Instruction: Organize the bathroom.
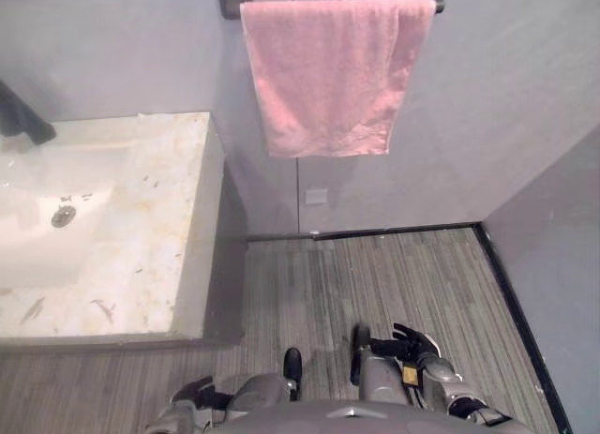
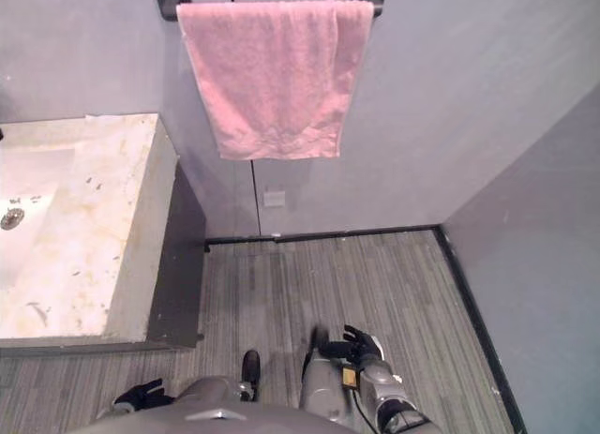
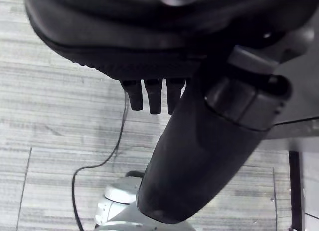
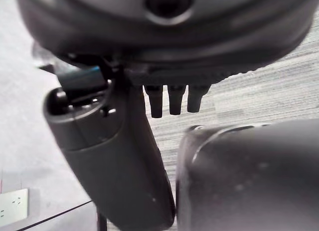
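Down at the bottom edge, nearest of all, my left hand (image 1: 194, 393) hangs low over the grey striped plank floor (image 1: 375, 284), its dark fingers (image 3: 152, 95) straight and loose, with nothing in them. Up and to the left stands the pale marbled stone counter (image 1: 159, 265), a shallow basin sunk into it and a round metal drain (image 1: 63, 216) in the basin's bottom. A dark tap spout (image 1: 23, 117) reaches in from the far left edge. Further right, on the grey wall above the floor, a pink terry towel (image 1: 328, 73) hangs folded over a black bar whose dark end brackets (image 1: 232, 0) sit against the wall. A small white wall socket (image 1: 316, 197) sits below the towel. Just right of centre and low, my right hand (image 1: 412, 344) hangs beside me, fingers (image 4: 171, 98) straight and relaxed, empty.
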Robot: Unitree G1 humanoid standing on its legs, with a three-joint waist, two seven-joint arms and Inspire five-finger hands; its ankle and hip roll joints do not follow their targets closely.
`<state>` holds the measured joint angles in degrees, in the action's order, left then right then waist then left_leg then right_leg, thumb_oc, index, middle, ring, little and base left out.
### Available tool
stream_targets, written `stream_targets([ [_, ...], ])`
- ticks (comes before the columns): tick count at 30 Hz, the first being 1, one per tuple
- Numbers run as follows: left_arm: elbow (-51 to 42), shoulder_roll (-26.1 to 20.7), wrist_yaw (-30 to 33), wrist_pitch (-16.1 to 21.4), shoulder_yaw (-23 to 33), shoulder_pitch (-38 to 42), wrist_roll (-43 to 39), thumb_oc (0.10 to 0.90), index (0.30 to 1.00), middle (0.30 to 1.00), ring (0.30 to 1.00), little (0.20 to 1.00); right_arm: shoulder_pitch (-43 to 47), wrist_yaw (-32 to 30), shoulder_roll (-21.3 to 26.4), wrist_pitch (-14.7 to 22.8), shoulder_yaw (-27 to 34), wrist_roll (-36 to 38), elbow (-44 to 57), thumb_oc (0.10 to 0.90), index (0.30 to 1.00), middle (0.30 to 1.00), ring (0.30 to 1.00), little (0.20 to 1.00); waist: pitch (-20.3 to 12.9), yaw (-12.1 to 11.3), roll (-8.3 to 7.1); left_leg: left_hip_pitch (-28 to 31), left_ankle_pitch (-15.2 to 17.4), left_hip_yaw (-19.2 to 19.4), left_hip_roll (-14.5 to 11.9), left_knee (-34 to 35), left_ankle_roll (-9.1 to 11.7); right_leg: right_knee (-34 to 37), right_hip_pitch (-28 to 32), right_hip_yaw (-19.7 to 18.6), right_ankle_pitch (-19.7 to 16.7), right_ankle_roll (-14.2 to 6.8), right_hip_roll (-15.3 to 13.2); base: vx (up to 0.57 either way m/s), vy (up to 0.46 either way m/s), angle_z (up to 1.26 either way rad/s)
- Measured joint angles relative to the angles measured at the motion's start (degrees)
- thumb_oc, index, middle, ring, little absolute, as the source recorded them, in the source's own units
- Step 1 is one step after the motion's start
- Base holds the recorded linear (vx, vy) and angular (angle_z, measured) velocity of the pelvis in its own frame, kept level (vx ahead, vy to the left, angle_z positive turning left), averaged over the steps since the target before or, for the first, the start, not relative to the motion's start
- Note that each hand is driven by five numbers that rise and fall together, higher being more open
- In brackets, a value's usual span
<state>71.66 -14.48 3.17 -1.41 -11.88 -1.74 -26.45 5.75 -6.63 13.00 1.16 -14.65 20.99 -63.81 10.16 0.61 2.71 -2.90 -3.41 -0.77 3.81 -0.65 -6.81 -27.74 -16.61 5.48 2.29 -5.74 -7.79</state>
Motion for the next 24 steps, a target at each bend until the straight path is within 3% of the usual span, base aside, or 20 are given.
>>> stream_targets([
  [2, 3.09, 0.0, 0.02, -0.17, 1.17, 1.83, 0.06, 0.8, 0.9, 0.9, 0.9, 0.9, 3.17, 1.24, -0.53, -0.73, -1.64, -0.03, -6.16, 0.8, 0.9, 0.9, 0.9, 0.9, -1.14, -0.58, -0.8, -2.37, -2.92, 0.28, 0.39, 0.34, 0.13, -4.89, 4.42, 0.06, 4.59, 1.49, 0.57, -0.38, -0.056, -0.03],
  [3, 3.09, 0.0, 0.02, -0.17, 1.17, 1.83, 0.06, 0.8, 0.9, 0.9, 0.9, 0.9, 3.17, 1.24, -0.53, -0.73, -1.64, -0.03, -6.16, 0.8, 0.9, 0.9, 0.9, 0.9, -1.14, -0.58, -0.8, -2.37, -2.92, 0.28, 0.39, 0.34, 0.13, -4.89, 4.42, 0.06, 4.59, 1.49, 0.57, -0.32, -0.085, 0.05],
  [4, 4.67, 0.29, 0.21, -0.84, 1.09, 3.71, 0.05, 0.8, 0.9, 0.9, 0.9, 0.9, 4.73, 2.02, -1.48, -1.03, 0.09, -0.03, -11.07, 0.8, 0.9, 0.9, 0.9, 0.9, -1.05, -1.64, -0.38, -2.06, -4.46, 0.2, 0.23, 1.85, 1.32, -5.98, 7.12, -0.75, 7.52, 2.33, 1.3, -0.4, -0.127, -0.13],
  [5, 4.48, 0.54, 0.36, -1.38, 0.86, 3.17, 0.05, 0.8, 0.9, 0.9, 0.9, 0.9, 4.98, 2.52, -2.23, -1.48, 0.34, -0.03, -12.38, 0.8, 0.9, 0.9, 0.9, 0.9, -1.81, -3.13, -0.07, -2.72, -6.89, -0.42, 0.15, 2.84, 3.32, -0.97, 11.5, -1.75, 9.96, 3.15, 2.65, -0.65, -0.221, 0.07],
  [6, 4.45, 0.89, 0.75, -1.62, 1.01, 3.78, 0.04, 0.8, 0.9, 0.9, 0.9, 0.9, 4.82, 3.0, -3.05, -1.81, 0.43, -0.01, -12.81, 0.8, 0.9, 0.9, 0.9, 0.9, -2.15, -3.2, 0.26, -3.73, -7.71, -1.61, -0.13, 4.02, 4.91, 0.14, 13.53, -4.84, 12.41, 3.83, 5.7, -0.39, -0.149, 0.09],
  [7, 4.45, 0.89, 0.75, -1.62, 1.01, 3.78, 0.04, 0.8, 0.9, 0.9, 0.9, 0.9, 4.82, 3.0, -3.05, -1.81, 0.43, -0.01, -12.81, 0.8, 0.9, 0.9, 0.9, 0.9, -2.15, -3.2, 0.26, -3.73, -7.71, -1.61, -0.13, 4.02, 4.91, 0.14, 13.53, -4.84, 12.41, 3.83, 5.7, -0.41, -0.166, 0.79],
  [8, 3.29, 1.25, 1.23, -2.45, 0.67, 3.92, 0.03, 0.8, 0.9, 0.9, 0.9, 0.9, 4.0, 3.49, -4.12, -3.54, 0.49, 0.01, -12.99, 0.8, 0.9, 0.9, 0.9, 0.9, -4.01, -3.23, 0.84, -5.89, -9.51, -5.12, -0.53, 5.84, 7.87, 1.89, 16.04, -8.15, 14.72, 7.05, 12.74, -0.36, -0.162, 1.03],
  [9, 2.16, 1.39, 1.28, -2.56, -0.17, 4.18, 0.03, 0.8, 0.9, 0.9, 0.9, 0.9, 4.14, 3.61, -4.63, -4.32, 0.36, 0.0, -12.96, 0.8, 0.9, 0.9, 0.9, 0.9, -4.63, -3.89, 0.25, -8.4, -7.42, -5.57, -0.09, 5.84, 10.72, 5.17, 17.21, -9.73, 16.26, 10.4, 17.72, -0.53, -0.21, 1.56],
  [10, 2.27, 2.22, 1.3, -2.65, -0.54, 4.87, 0.19, 0.8, 0.9, 0.9, 0.9, 0.9, 4.03, 3.66, -4.37, -4.39, -0.17, 0.02, -12.49, 0.8, 0.9, 0.9, 0.9, 0.9, -4.73, -3.29, 0.07, -10.37, -2.93, -5.79, 0.4, 5.04, 16.61, 10.17, 18.28, -13.34, 12.92, 17.58, 20.56, -0.45, -0.149, 1.51],
  [11, 2.4, 2.99, 1.22, -3.26, -0.94, 5.36, 0.29, 0.8, 0.9, 0.9, 0.9, 0.9, 3.43, 3.55, -3.77, -4.43, -0.88, 0.0, -12.14, 0.8, 0.9, 0.9, 0.9, 0.9, -4.78, -3.63, -0.34, -12.46, -1.67, -6.24, 0.39, 3.99, 16.97, 12.22, 17.2, -12.03, 10.67, 19.18, 20.0, -0.37, -0.059, 1.05],
  [12, 2.72, 2.89, 0.54, -3.52, -1.09, 5.05, 0.15, 0.8, 0.9, 0.9, 0.9, 0.9, 3.56, 3.56, -3.65, -4.78, -1.35, -0.01, -12.22, 0.8, 0.9, 0.9, 0.9, 0.9, -4.9, -5.39, 0.16, -13.75, -1.26, -7.08, 0.0, 2.81, 16.17, 12.25, 15.66, -11.38, 9.14, 18.83, 19.2, -0.3, -0.004, 0.63],
  [13, 2.91, 2.16, 0.14, -3.61, -1.07, 4.16, 0.42, 0.8, 0.9, 0.9, 0.9, 0.9, 3.57, 3.71, -3.77, -4.94, -1.94, -0.02, -11.89, 0.8, 0.9, 0.9, 0.9, 0.9, -4.83, -6.44, -1.63, -13.68, -2.02, -6.75, -0.11, 1.86, 14.68, 14.43, 15.4, -10.37, 5.97, 17.99, 17.51, -0.35, 0.033, 0.58],
  [14, 5.4, 1.86, 0.3, -4.33, -1.29, 3.73, 2.36, 0.8, 0.9, 0.9, 0.9, 0.9, 3.25, 3.66, -3.62, -5.19, -1.96, 0.02, -11.65, 0.8, 0.9, 0.9, 0.9, 0.9, -4.28, -6.01, -2.32, -12.74, -2.17, -5.41, -0.27, 1.68, 14.48, 17.77, 15.89, -8.28, 3.12, 17.54, 15.61, -0.37, 0.078, 0.93],
  [15, 6.81, 1.98, 0.32, -5.0, -1.38, 3.77, 3.27, 0.8, 0.9, 0.9, 0.9, 0.9, 3.2, 3.5, -3.19, -5.57, -2.1, 0.16, -11.65, 0.8, 0.9, 0.9, 0.9, 0.9, -3.84, -5.13, -2.26, -12.27, -2.15, -3.11, -0.86, 1.27, 14.49, 19.52, 16.05, -5.96, 1.26, 17.0, 14.36, -0.38, 0.129, 1.51],
  [16, 8.47, 2.33, 0.47, -6.06, -1.54, 4.43, 5.01, 0.8, 0.9, 0.9, 0.9, 0.9, 3.02, 3.41, -2.23, -5.75, -2.56, 0.14, -11.66, 0.8, 0.9, 0.9, 0.9, 0.9, -2.86, -3.85, -1.82, -11.85, -1.99, 1.76, -2.6, -0.9, 14.28, 22.08, 16.1, -2.69, -0.9, 16.49, 12.92, -0.42, 0.205, 1.46],
  [17, 8.86, 2.2, 0.31, -6.33, -1.18, 4.64, 5.61, 0.8, 0.9, 0.9, 0.9, 0.9, 3.16, 3.38, -1.58, -6.0, -2.92, 0.04, -11.66, 0.8, 0.9, 0.9, 0.9, 0.9, -1.63, -3.55, -1.51, -11.4, -1.73, 3.32, -3.74, -4.71, 13.77, 24.43, 16.71, -1.23, -2.56, 15.93, 11.87, -0.33, 0.185, 1.28],
  [19, 9.19, 2.4, 0.52, -6.33, -0.51, 4.62, 6.24, 0.8, 0.9, 0.9, 0.9, 0.9, 3.31, 3.48, -0.9, -6.53, -2.88, -0.04, -11.75, 0.8, 0.9, 0.9, 0.9, 0.9, -0.91, -3.24, -2.36, -9.39, -0.82, 2.65, -4.64, -9.88, 13.03, 28.25, 17.17, 0.71, -5.09, 15.64, 9.27, -0.2, 0.144, 0.75],
  [22, 9.83, 3.18, 1.11, -6.03, -0.92, 5.25, 7.21, 0.8, 0.9, 0.9, 0.9, 0.9, 3.35, 3.49, 0.26, -6.56, -2.84, -0.18, -10.88, 0.8, 0.9, 0.9, 0.9, 0.9, 0.04, -0.55, -4.87, -2.33, 2.9, 3.72, -5.53, -13.02, 13.49, 32.86, 17.23, 0.34, -4.98, 15.31, 3.82, -0.17, 0.201, 0.66],
  [23, 9.83, 3.18, 1.11, -6.03, -0.92, 5.25, 7.21, 0.8, 0.9, 0.9, 0.9, 0.9, 3.35, 3.49, 0.26, -6.56, -2.84, -0.18, -10.88, 0.8, 0.9, 0.9, 0.9, 0.9, 0.04, -0.55, -4.87, -2.33, 2.9, 3.72, -5.53, -13.02, 13.49, 32.86, 17.23, 0.34, -4.98, 15.31, 3.82, -0.08, 0.157, 0.32],
  [24, 11.41, 3.09, 1.72, -6.16, -0.41, 5.37, 7.13, 0.8, 0.9, 0.9, 0.9, 0.9, 2.82, 3.55, 0.95, -6.43, -2.66, -0.24, -10.11, 0.8, 0.9, 0.9, 0.9, 0.9, 0.16, 0.75, -4.79, 0.23, 4.25, 6.42, -6.87, -17.2, 13.41, 32.86, 16.39, 1.35, -4.86, 14.98, 1.02, -0.07, 0.301, 0.61],
])
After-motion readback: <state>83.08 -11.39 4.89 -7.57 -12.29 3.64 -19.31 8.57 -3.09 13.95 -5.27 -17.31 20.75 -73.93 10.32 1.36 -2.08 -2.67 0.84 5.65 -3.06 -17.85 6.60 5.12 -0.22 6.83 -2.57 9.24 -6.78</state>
